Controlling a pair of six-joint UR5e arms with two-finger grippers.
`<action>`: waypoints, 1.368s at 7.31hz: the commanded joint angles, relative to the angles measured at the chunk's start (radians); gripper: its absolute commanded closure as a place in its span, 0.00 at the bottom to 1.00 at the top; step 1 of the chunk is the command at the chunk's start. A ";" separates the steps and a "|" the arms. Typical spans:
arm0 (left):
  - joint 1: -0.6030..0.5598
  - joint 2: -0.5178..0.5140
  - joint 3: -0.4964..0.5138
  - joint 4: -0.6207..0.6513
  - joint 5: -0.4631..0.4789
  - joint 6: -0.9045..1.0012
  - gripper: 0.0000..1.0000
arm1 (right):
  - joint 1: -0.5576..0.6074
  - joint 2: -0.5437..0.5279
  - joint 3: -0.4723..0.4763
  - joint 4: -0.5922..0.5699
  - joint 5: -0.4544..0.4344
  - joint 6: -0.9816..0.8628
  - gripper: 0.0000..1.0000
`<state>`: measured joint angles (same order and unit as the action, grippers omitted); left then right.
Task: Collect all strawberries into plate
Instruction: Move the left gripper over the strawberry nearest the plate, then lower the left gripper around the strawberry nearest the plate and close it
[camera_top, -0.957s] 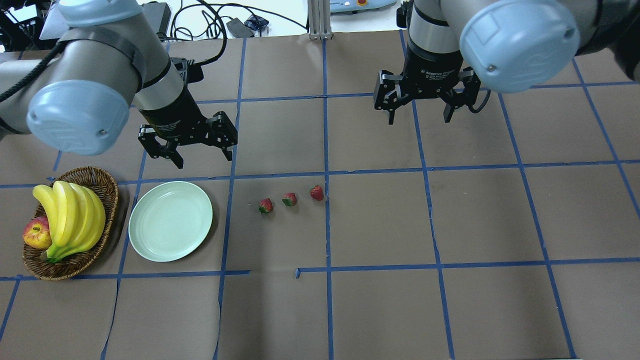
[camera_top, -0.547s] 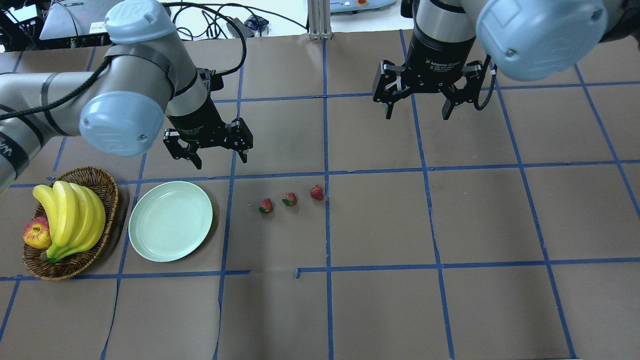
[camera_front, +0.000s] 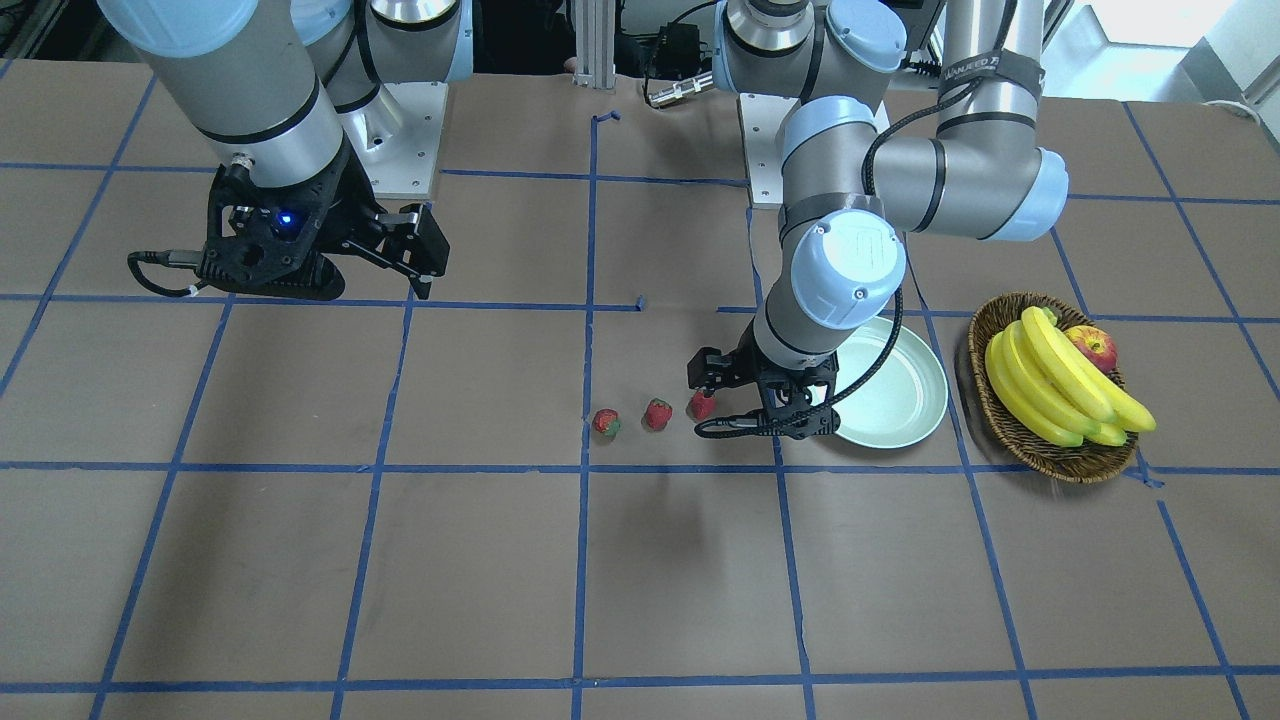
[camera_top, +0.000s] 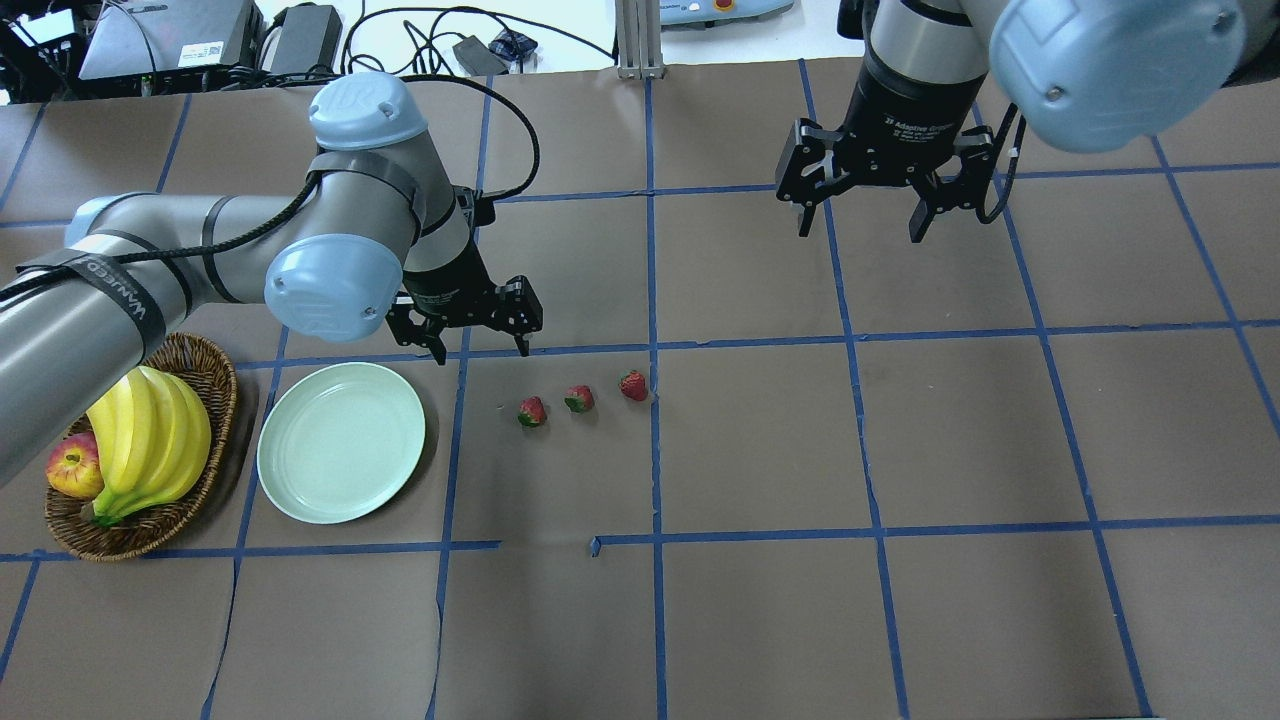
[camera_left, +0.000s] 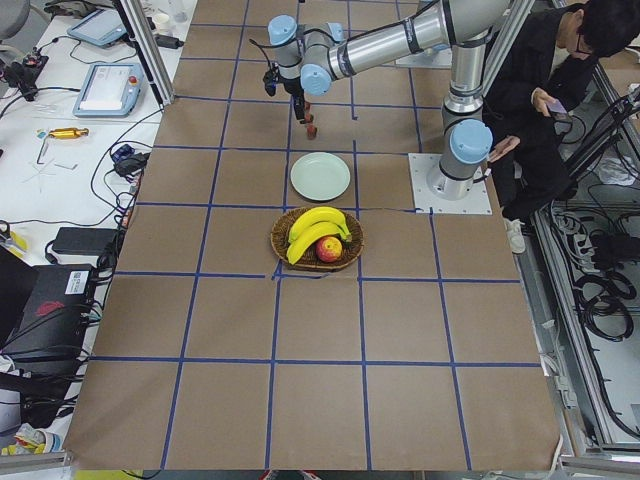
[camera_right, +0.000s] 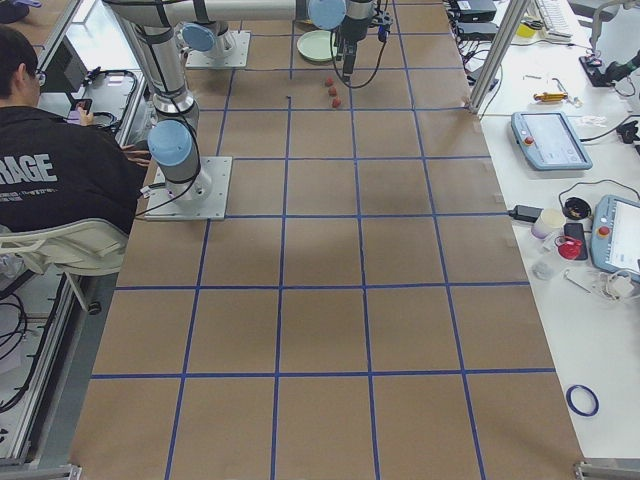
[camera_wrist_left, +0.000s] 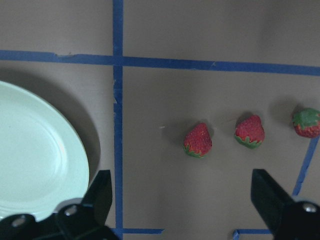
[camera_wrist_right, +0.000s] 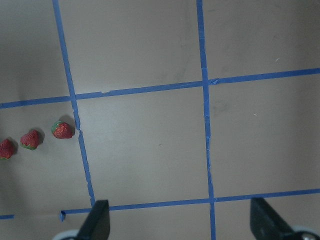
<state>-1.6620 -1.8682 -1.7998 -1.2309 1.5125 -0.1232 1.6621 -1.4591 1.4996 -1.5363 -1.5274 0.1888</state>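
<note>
Three small red strawberries lie in a row on the brown table: the left one (camera_top: 532, 411), the middle one (camera_top: 579, 399) and the right one (camera_top: 633, 385). They also show in the left wrist view, the nearest one (camera_wrist_left: 198, 140) ahead of the open fingers (camera_wrist_left: 100, 196). The pale green plate (camera_top: 341, 443) sits empty to their left. My left gripper (camera_top: 481, 352) is open and empty, hovering just behind the gap between the plate and the left strawberry. My right gripper (camera_top: 859, 233) is open and empty, high over the far right part of the table.
A brown wicker basket (camera_top: 218, 372) at the plate's left holds yellow bananas (camera_top: 150, 440) and a red-yellow apple (camera_top: 72, 468). Blue tape lines grid the table. An operator (camera_left: 545, 90) sits beside the robot's base.
My left gripper has moved right and toward the strawberries, coming lower, still open. My right gripper has shifted slightly right and away, still open. The strawberries and plate have not moved.
</note>
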 joint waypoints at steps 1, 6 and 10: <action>-0.001 -0.051 -0.001 -0.002 -0.006 0.130 0.03 | -0.001 0.002 0.025 -0.008 0.003 0.004 0.00; -0.001 -0.124 -0.004 -0.010 -0.098 0.235 0.13 | 0.002 0.003 0.051 -0.016 0.004 0.011 0.00; -0.004 -0.161 -0.004 -0.001 -0.100 0.269 0.13 | 0.002 0.003 0.073 -0.038 0.003 0.012 0.00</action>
<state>-1.6644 -2.0253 -1.8035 -1.2317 1.4130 0.1440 1.6644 -1.4557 1.5709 -1.5709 -1.5247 0.2009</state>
